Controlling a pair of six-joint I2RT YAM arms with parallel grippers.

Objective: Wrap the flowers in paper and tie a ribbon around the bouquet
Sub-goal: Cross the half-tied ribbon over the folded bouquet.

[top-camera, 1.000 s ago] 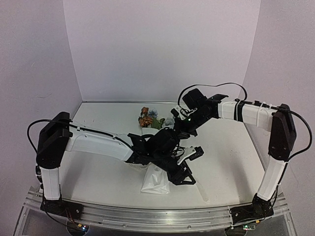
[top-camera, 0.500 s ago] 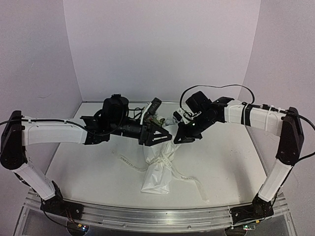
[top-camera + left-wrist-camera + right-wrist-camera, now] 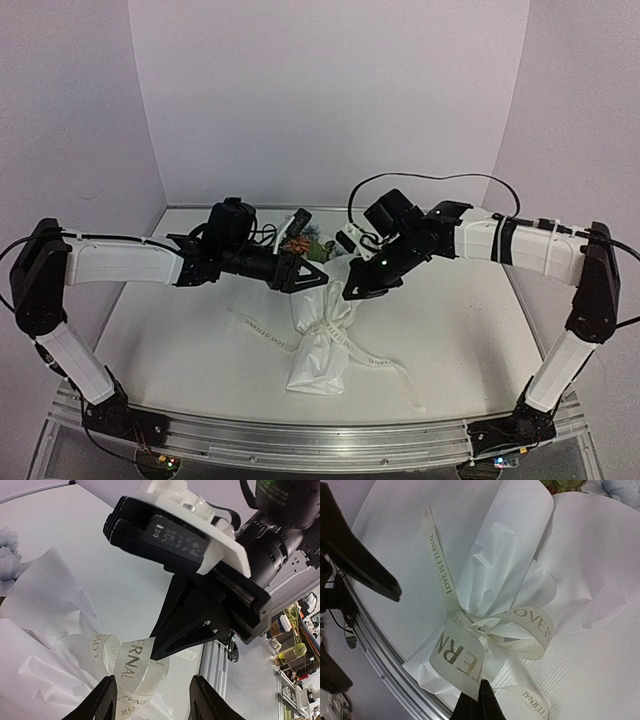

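paper bouquet, ribbon looped

white table (image 3: 470, 300), lilac walls. left gripper (image 3: 155, 702) hovers with jaws wide, at 10 o'clock of the bouquet (image 3: 318, 362), which lies mid-table with blooms toward 12 o'clock. right gripper (image 3: 477, 700), at 2 o'clock, pinches a loop of the ribbon (image 3: 532, 622).

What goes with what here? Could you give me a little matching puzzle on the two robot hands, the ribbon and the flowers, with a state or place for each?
Things:
1. left hand
2. right hand
3. ribbon
4. flowers

States or places:
A. lettered, looped round the paper
B. fingers apart, gripping nothing
C. at the paper's far end
D. pinched shut on a ribbon loop

Pairs: 1-B; 2-D; 3-A; 4-C
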